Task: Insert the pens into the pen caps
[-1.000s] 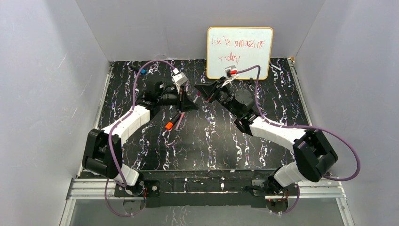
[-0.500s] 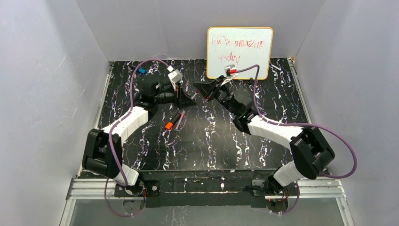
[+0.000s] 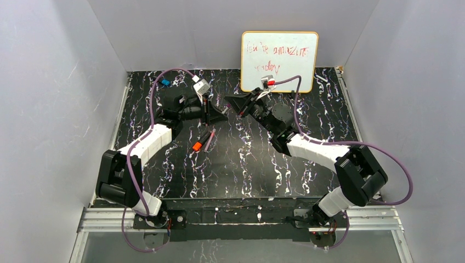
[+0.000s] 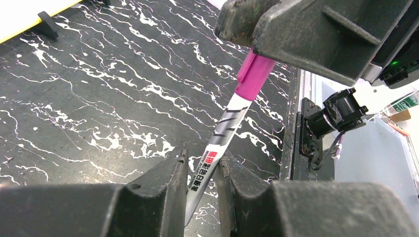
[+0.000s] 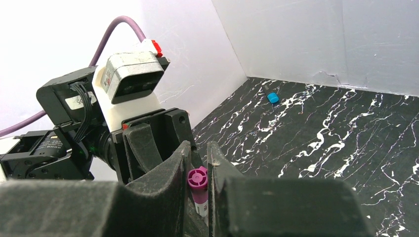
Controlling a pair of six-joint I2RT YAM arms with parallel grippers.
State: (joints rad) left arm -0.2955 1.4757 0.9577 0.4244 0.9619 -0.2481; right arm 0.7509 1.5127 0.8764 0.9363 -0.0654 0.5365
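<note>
The left gripper (image 4: 202,170) is clamped on the lower body of the thin magenta pen (image 4: 225,131), one finger on each side of the barrel. The pen rises slanted to the right gripper (image 5: 198,157), which is closed on the magenta cap (image 4: 253,76). The cap sits over the tip of the pen. Both are held in the air above the black marbled table (image 3: 247,159). Near the left arm, a pale pen (image 3: 209,142) lies just beside a dark pen with an orange end (image 3: 197,146).

Left hand (image 4: 201,172), right hand (image 5: 198,159), both clamped.
</note>
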